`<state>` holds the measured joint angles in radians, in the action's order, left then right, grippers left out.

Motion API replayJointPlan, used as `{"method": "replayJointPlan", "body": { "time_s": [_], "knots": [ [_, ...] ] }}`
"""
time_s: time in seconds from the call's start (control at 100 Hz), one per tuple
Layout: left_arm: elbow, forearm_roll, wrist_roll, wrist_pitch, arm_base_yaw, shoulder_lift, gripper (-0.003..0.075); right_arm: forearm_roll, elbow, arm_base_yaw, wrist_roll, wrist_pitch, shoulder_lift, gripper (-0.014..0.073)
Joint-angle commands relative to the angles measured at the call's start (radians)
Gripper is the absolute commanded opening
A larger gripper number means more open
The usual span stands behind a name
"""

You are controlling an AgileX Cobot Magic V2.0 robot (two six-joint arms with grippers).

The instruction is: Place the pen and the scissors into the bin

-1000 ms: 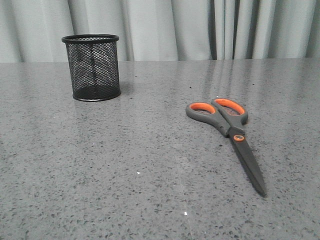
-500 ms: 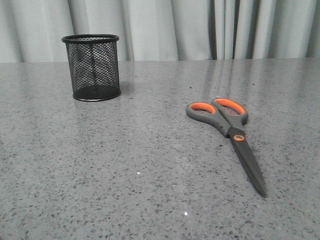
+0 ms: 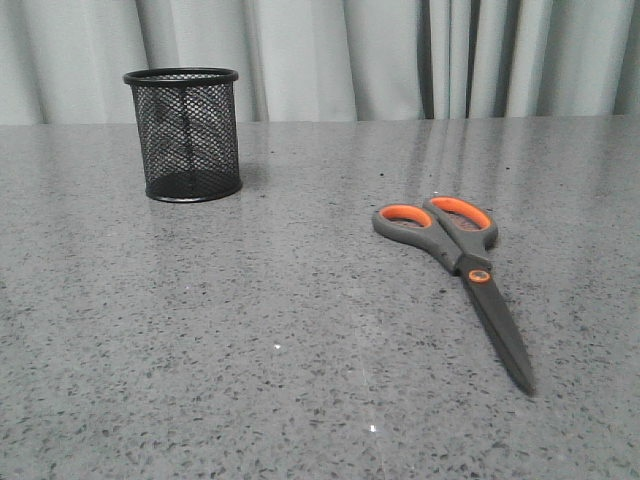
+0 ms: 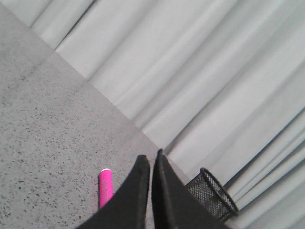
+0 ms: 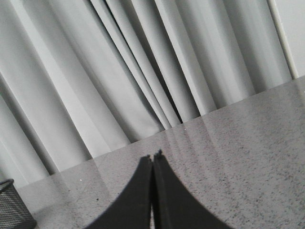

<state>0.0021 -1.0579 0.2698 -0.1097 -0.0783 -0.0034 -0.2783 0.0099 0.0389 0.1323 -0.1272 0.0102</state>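
Left gripper (image 4: 151, 162): fingers pressed together, nothing between them; it hangs above the table (image 4: 43, 143) and appears only in its own wrist view.

Right gripper (image 5: 152, 160): fingers likewise pressed together and empty, pointed toward the curtain (image 5: 119, 71) across bare tabletop.

Pen (image 4: 105, 187): lies flat on the table at the lower centre of the left wrist view, just to the left of the left gripper's fingers; only its pink upper part shows, the rest is hidden behind the left finger. It is absent from the front view.

Pen's long axis: runs nearly up and down in the left wrist frame, roughly parallel to the fingers, so I judge the jaws would have to open and shift sideways to straddle it.

Bin (image 3: 184, 134): stands upright at the upper left of the front view; in the left wrist view it sits at the lower right, on the far side of the fingers from the pen.

Scissors (image 3: 462, 270): lie flat and closed at the right centre of the front view, handles toward the curtain, blade tip toward the lower right; well apart from the bin.

Nearer arm: the left arm for the pen, since pen and bin both fall in its view; the scissors lie on the right half of the table, so the right arm probably suits them, though its wrist view does not show them.

Progress: neither thing is in the bin.
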Motion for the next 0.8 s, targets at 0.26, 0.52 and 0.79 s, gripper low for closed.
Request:
{"method": "replayJointPlan", "body": {
  "time_s": [0.26,0.52,0.79],
  "knots": [
    [-0.122,0.121,-0.003,0.101,0.001,0.032,0.0332,-0.001,-0.168,-0.005,0.040,-0.031,-0.025,-0.0001],
    [-0.409,0.425,-0.003,0.485,0.001,0.425,0.0330,-0.001,-0.334,-0.005,0.036,0.267,-0.236,0.0227],
    [-0.786,0.644,-0.103,0.779,0.001,0.880,0.0229,-0.001,-0.438,-0.005,0.036,0.344,-0.425,0.0227]
  ]
}}
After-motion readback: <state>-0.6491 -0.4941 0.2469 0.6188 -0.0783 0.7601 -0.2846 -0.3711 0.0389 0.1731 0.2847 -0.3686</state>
